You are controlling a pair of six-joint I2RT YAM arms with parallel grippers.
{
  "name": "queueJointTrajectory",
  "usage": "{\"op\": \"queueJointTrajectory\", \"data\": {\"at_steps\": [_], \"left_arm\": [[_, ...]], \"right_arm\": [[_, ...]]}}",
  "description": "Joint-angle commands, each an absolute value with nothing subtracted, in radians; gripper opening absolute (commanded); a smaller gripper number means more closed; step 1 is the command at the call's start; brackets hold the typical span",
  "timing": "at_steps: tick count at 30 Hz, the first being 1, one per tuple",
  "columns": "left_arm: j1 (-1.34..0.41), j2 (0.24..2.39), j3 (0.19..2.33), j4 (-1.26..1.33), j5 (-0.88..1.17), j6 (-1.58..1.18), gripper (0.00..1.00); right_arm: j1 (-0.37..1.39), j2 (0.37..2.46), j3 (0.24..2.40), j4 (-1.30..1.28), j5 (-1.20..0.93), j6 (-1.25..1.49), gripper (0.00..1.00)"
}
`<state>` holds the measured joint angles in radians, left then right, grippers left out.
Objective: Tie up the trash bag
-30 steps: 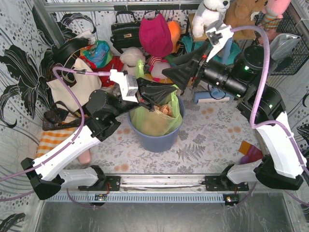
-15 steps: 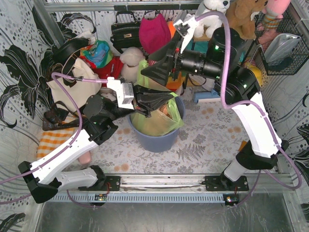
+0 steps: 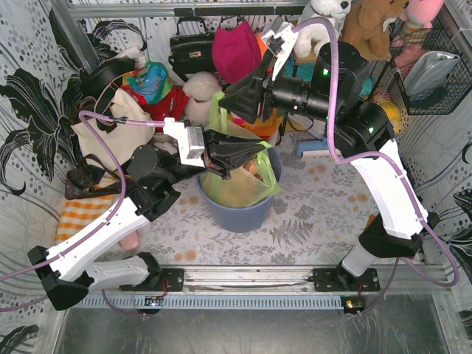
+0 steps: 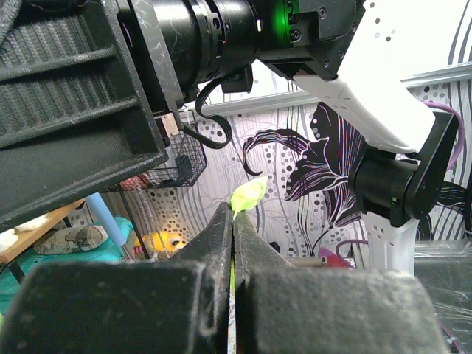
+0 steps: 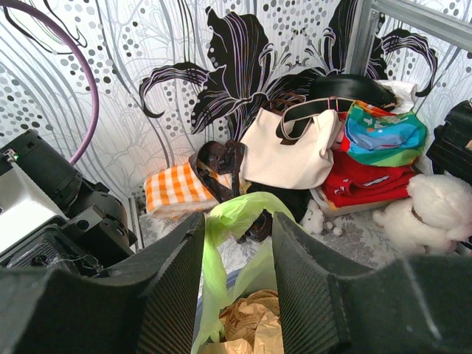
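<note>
The trash bag (image 3: 236, 188) is thin light-green plastic and sits in a round blue-grey bin (image 3: 240, 212), with crumpled tan paper (image 5: 251, 324) inside. My left gripper (image 3: 247, 158) is over the bin and shut on a strip of the bag's rim; a green tip (image 4: 247, 195) pokes out above its fingers (image 4: 214, 243). My right gripper (image 3: 227, 103) is open above the bin's back-left edge. In the right wrist view its jaws stand either side of a raised green handle loop (image 5: 247, 214) without closing on it.
A cream tote bag (image 3: 118, 125), an orange checked cloth (image 3: 81, 210), a black handbag (image 3: 193, 48), plush toys and red and colourful cloths (image 3: 158, 88) crowd the back and left. A wire basket (image 3: 435, 74) hangs at the right wall.
My right arm swung from the right side leftward, bringing its open gripper to the bag's raised handle loop. My left gripper stayed shut on the bag's rim, shifting slightly.
</note>
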<state>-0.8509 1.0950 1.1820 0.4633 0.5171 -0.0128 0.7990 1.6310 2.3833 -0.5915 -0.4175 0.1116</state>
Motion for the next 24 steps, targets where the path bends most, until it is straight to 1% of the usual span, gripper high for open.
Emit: {"op": "queueJointTrajectory", "data": {"at_steps": [1,3,5,10,11,12,13,24], "left_arm": [[-0.85,1.095,1.193,0.512,0.529,-0.003,0.02],[-0.85,1.093,1.192,0.512,0.525,-0.005,0.02],[-0.85,1.091,1.191,0.51,0.524,-0.004,0.02],[-0.849,1.09,1.189,0.51,0.516,-0.003,0.02],[-0.85,1.09,1.189,0.51,0.515,-0.003,0.02],[-0.85,1.09,1.189,0.509,0.514,-0.001,0.02],[-0.849,1.089,1.188,0.509,0.51,0.0,0.02],[-0.85,1.072,1.197,0.509,0.442,0.033,0.01]], "right_arm": [[0.804,1.611,2.384,-0.571,-0.398,0.111,0.42],[0.804,1.619,2.391,-0.575,-0.397,0.114,0.41],[0.804,1.62,2.39,-0.574,-0.404,0.116,0.36],[0.804,1.611,2.376,-0.561,-0.402,0.121,0.13],[0.804,1.609,2.376,-0.556,-0.4,0.123,0.06],[0.804,1.609,2.376,-0.553,-0.397,0.125,0.02],[0.804,1.609,2.377,-0.549,-0.396,0.125,0.0],[0.804,1.635,2.415,-0.463,-0.396,0.185,0.0]]}}
